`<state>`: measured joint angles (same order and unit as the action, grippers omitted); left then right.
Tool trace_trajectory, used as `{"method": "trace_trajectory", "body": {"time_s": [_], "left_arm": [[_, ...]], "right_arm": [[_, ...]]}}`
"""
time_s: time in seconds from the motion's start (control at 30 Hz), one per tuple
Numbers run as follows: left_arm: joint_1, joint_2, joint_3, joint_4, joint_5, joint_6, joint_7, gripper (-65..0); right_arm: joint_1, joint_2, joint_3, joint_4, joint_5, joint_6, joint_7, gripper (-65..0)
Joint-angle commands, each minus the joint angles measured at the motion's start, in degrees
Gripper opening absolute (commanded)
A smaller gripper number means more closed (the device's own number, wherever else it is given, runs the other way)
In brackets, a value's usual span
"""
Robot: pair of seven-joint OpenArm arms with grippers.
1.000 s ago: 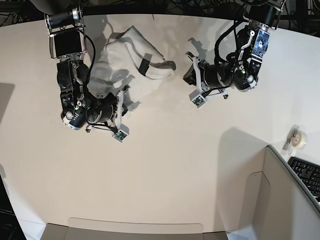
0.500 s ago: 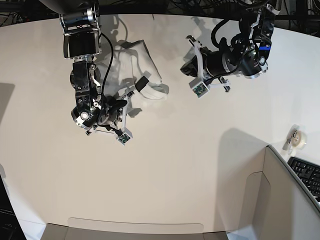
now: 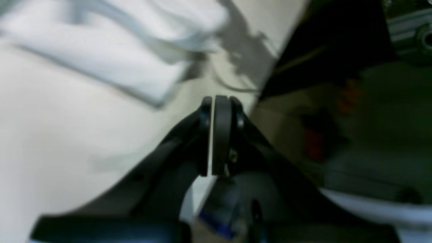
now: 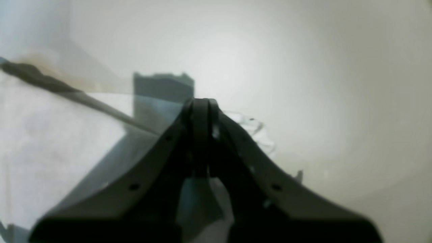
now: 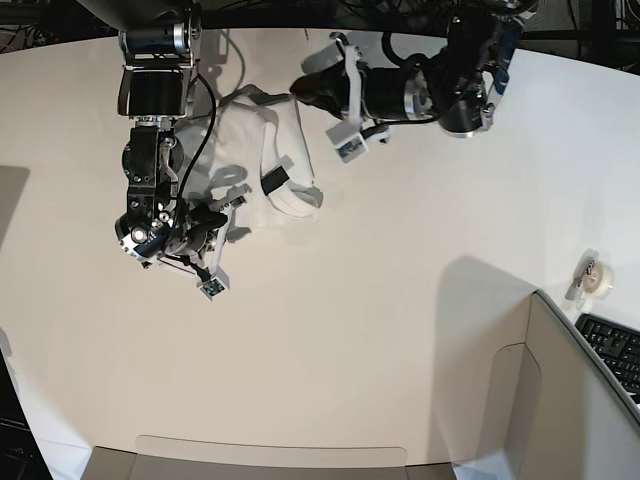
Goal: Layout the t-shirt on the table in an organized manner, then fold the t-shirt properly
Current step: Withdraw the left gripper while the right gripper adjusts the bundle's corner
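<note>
The white t-shirt (image 5: 255,145) lies crumpled in a heap at the back of the table (image 5: 350,330), with a dark strip showing on a fold; no print shows. My left gripper (image 5: 302,86) is shut and empty, high above the heap's back right edge. In the left wrist view its gripper (image 3: 216,100) hovers past the blurred shirt (image 3: 101,60). My right gripper (image 5: 232,200) is shut at the heap's front left edge. In the right wrist view its gripper (image 4: 201,100) has white cloth (image 4: 50,152) to its left and below, and nothing shows between the tips.
A tape roll (image 5: 592,275) stands at the table's right edge. A grey partition (image 5: 560,400) and a keyboard (image 5: 612,350) are at the lower right. The table's curved back edge runs just behind the left gripper, with dark clutter beyond it.
My left arm has swung left and back, from right of the shirt to over its back edge. My right arm shifted left. The shirt heap drew in and its right end moved forward.
</note>
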<state>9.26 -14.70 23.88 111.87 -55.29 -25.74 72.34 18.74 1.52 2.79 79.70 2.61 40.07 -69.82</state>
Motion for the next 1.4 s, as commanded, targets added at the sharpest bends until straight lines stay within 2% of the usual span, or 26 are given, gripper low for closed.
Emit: {"method": "trace_trajectory", "body": {"time_s": [0.0, 0.17, 0.43, 0.57, 0.73, 0.93, 1.1, 1.37], "left_arm": [[-0.5, 0.4, 0.6, 0.0, -1.1, -0.2, -1.6, -65.0], [-1.5, 0.9, 4.1, -7.2, -1.0, -0.1, -6.8, -65.0], [-7.6, 0.9, 4.1, -18.5, -1.0, -0.1, -11.5, -65.0], [-9.7, 0.8, 3.6, -21.7, -1.0, -0.1, -12.0, -65.0], [-11.3, 0.5, 3.6, -24.2, -0.9, -0.1, -13.3, -65.0], [-12.5, 0.6, 3.4, -24.7, 5.5, 0.0, -13.5, -65.0], [-12.4, 0.7, 2.1, -24.8, 8.5, 0.0, -13.7, -65.0], [-14.5, 0.8, -5.0, -25.4, 10.1, 0.0, -13.7, -65.0]], "right_arm": [[1.4, 0.1, 0.9, 1.0, 0.2, -0.1, 0.6, -65.0], [1.4, 0.1, 3.2, 1.0, 0.2, -0.1, 0.4, -65.0], [-0.4, 0.1, 3.3, 1.7, 0.2, -0.1, 0.2, -65.0], [-1.1, 0.1, 3.1, 3.9, 0.2, -0.1, 0.0, -65.0], [-1.1, 0.5, 3.2, 9.7, 0.2, -0.1, -5.0, -65.0], [-1.7, 0.8, 3.1, 15.9, 0.2, -0.1, -10.2, -65.0], [-2.2, 1.0, 2.9, 19.6, 0.2, -0.1, -10.2, -65.0], [-3.3, 5.3, 2.8, 19.9, 0.2, -0.1, -10.2, -65.0]]}}
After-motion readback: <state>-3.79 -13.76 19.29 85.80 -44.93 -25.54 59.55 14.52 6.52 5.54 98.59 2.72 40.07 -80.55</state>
